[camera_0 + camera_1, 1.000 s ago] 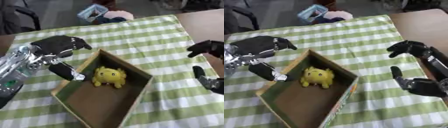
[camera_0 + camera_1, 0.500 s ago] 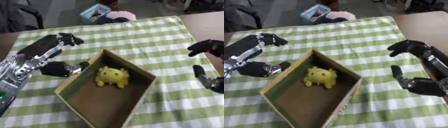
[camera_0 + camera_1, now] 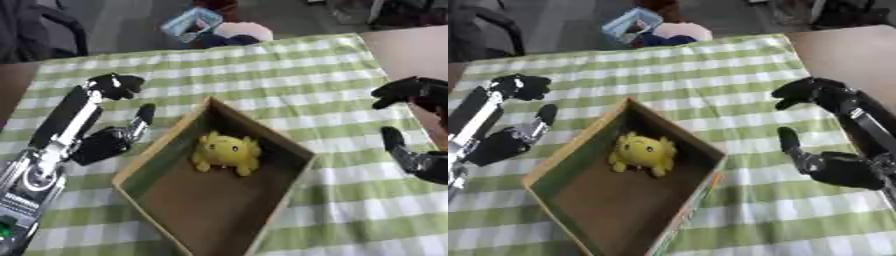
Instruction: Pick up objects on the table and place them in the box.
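A cardboard box (image 3: 219,195) sits turned at an angle on the green-and-white checked cloth (image 3: 289,75) that covers the desk, its open top facing up and one corner pointing toward the far edge. Inside it, close to that far corner, lies a small yellow plush toy (image 3: 226,151) on the brown floor of the box, clear of both hands.

The left hand (image 3: 103,142) is over the cloth just beside the box's left wall, toward the desk's left edge. Its fingers (image 3: 112,85) are spread and reach toward the far edge with the tips bent, and the thumb (image 3: 140,120) stands out toward the box rim; nothing is in it, and I cannot tell whether the thumb touches the cardboard.

The right hand (image 3: 833,167) is at the desk's right edge, well apart from the box, where the cloth ends and bare brown desk (image 3: 850,55) shows. Its fingers (image 3: 807,92) curve loosely with a wide gap to the thumb (image 3: 791,145), and it holds nothing.

Beyond the far edge, on the floor, there is a light blue container (image 3: 630,26) next to something pale and rounded (image 3: 682,31).
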`<action>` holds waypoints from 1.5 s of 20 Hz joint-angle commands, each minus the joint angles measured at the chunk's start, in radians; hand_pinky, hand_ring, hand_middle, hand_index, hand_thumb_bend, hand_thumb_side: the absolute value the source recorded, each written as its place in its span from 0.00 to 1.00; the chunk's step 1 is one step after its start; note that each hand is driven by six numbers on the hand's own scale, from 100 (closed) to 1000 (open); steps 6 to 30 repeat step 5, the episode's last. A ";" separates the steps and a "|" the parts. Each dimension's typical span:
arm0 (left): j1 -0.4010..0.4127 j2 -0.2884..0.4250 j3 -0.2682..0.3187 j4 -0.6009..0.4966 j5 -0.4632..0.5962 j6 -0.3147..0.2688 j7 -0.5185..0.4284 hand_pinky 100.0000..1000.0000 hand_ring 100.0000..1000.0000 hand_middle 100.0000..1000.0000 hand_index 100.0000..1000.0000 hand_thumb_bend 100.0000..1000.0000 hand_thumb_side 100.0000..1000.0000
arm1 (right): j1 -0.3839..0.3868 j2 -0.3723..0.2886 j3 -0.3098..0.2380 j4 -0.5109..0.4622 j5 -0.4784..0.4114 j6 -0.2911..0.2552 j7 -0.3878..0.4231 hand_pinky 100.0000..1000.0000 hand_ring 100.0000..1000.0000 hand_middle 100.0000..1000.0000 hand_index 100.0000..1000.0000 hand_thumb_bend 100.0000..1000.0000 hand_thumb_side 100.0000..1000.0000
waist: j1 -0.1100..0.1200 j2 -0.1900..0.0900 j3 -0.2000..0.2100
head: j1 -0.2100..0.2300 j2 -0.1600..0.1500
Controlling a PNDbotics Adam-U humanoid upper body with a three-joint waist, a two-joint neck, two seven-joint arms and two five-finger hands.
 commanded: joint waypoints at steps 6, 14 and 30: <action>0.020 -0.042 0.020 0.030 0.099 -0.016 0.118 0.70 0.63 0.60 0.81 0.01 0.68 | -0.012 -0.010 -0.014 -0.017 0.005 0.002 -0.010 0.80 0.69 0.73 0.81 0.00 0.00 | -0.009 -0.015 0.004 | -0.006 -0.006; 0.020 -0.042 0.020 0.030 0.099 -0.016 0.118 0.70 0.63 0.60 0.81 0.01 0.68 | -0.012 -0.010 -0.014 -0.017 0.005 0.002 -0.010 0.80 0.69 0.73 0.81 0.00 0.00 | -0.009 -0.015 0.004 | -0.006 -0.006; 0.020 -0.042 0.020 0.030 0.099 -0.016 0.118 0.70 0.63 0.60 0.81 0.01 0.68 | -0.012 -0.010 -0.014 -0.017 0.005 0.002 -0.010 0.80 0.69 0.73 0.81 0.00 0.00 | -0.009 -0.015 0.004 | -0.006 -0.006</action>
